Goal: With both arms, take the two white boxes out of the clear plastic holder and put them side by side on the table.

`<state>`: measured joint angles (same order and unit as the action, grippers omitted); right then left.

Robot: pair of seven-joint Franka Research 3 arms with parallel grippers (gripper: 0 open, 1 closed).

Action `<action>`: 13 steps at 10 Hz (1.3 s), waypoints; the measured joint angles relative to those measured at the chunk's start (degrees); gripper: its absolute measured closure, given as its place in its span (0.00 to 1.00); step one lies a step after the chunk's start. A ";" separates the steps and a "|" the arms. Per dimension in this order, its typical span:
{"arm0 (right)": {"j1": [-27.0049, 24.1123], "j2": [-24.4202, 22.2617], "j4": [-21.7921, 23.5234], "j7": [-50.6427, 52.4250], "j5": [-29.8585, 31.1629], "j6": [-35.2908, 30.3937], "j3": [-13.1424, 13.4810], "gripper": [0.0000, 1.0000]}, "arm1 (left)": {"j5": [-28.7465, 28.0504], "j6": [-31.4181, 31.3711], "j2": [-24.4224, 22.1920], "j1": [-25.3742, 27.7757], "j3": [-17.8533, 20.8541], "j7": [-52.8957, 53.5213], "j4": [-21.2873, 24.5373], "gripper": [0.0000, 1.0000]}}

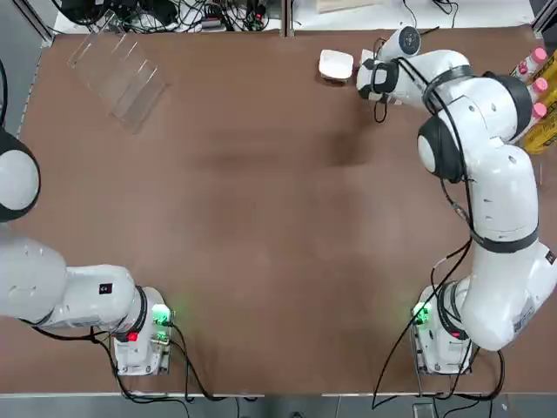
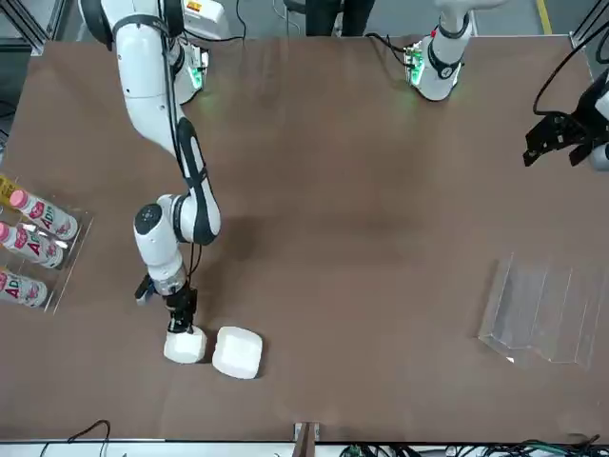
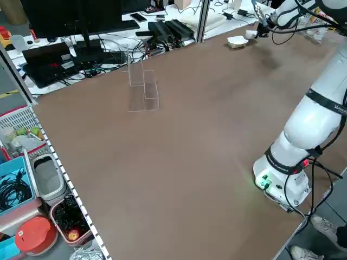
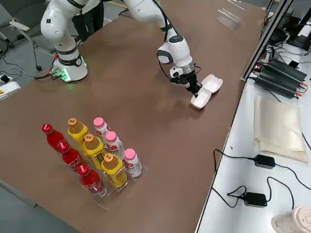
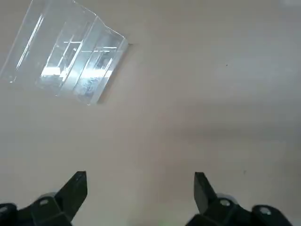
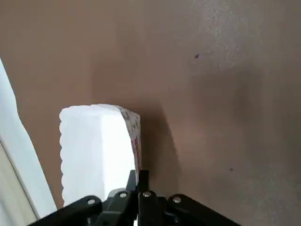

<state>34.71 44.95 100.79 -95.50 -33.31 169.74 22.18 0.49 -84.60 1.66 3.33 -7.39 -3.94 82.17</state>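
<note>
The brown bench [image 1: 261, 218] carries the 2 arms' green-lit bases at its near edge. Above the left edge hangs the left end effector [image 2: 563, 143], its fingers spread apart and holding nothing. At the far edge, right of middle, the right end effector [image 2: 181, 319] has its fingers together, clamped on 1 white box [image 2: 185, 347]. The second white box [image 2: 237, 351] lies just beside it. The clear plastic holder [image 1: 117, 74] stands empty in the far left corner.
</note>
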 joint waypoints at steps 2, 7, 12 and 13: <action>0.01 0.57 -0.65 -0.07 0.00 0.00 0.00 0.98 | 0.00 0.01 0.01 0.14 0.02 -0.01 0.00 0.00; 0.01 1.38 -0.99 -0.23 0.00 0.66 0.00 0.98 | 0.00 0.07 0.07 0.19 0.00 0.10 0.14 0.00; 0.01 1.76 -1.62 -0.51 -0.01 0.82 0.12 0.91 | 0.69 0.08 0.09 0.14 -0.01 0.03 0.15 0.00; 0.01 1.77 -1.65 -0.54 -0.01 0.82 0.12 0.86 | 0.89 0.08 0.09 0.14 -0.02 0.02 0.16 0.00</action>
<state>34.72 46.72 99.14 -96.04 -33.32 170.56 22.30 1.37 -84.53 1.75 3.46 -7.40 -3.92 82.33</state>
